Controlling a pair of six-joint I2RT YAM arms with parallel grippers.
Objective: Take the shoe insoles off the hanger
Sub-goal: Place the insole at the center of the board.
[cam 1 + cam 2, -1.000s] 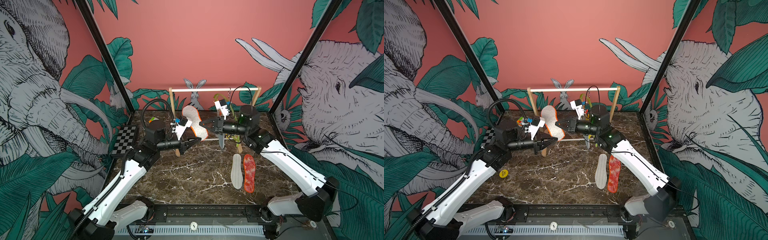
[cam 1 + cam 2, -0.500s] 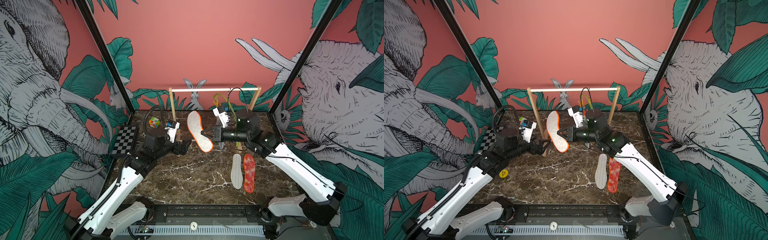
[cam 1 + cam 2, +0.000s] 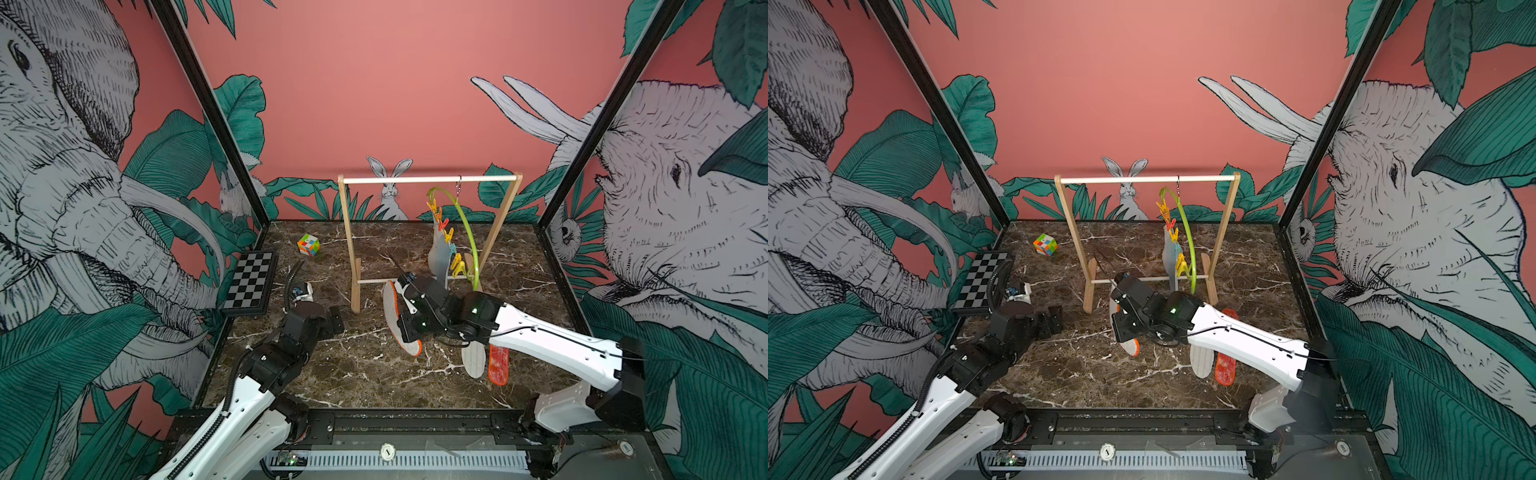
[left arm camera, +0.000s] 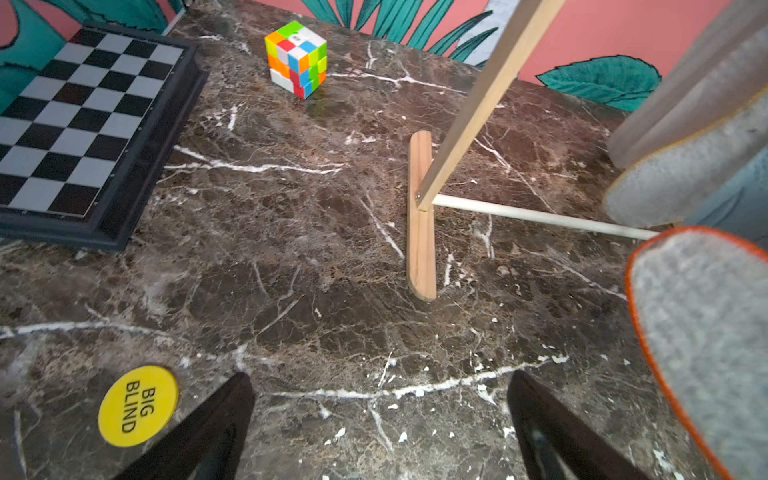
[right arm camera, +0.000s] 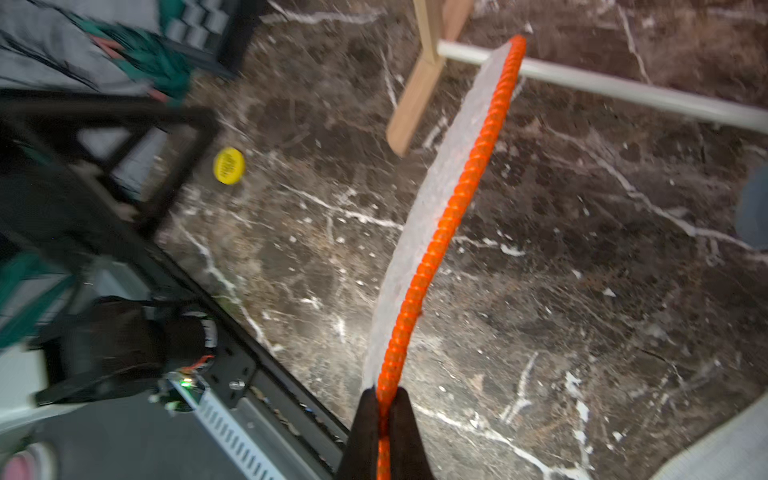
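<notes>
The right tool (image 5: 384, 399) pinches an orange-edged grey insole (image 3: 390, 309) on edge above the counter (image 3: 353, 374). The left tool (image 4: 379, 376) gapes empty at near left. Far right, the green hanger (image 3: 468, 232) holds a blue-grey insole (image 3: 438, 257). A white insole (image 3: 473, 359) and a red insole (image 3: 498, 365) lie near right.

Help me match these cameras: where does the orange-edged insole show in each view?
Top view: orange-edged insole mid-table, just in front of the wooden rack, partly hidden.
Top view: same place, mostly its lower tip showing.
Left wrist: its grey face, close, cut by the frame.
Right wrist: edge-on, pinched in the shut right end effector.
Shared landmark: the rack's foot nearest it.
</notes>
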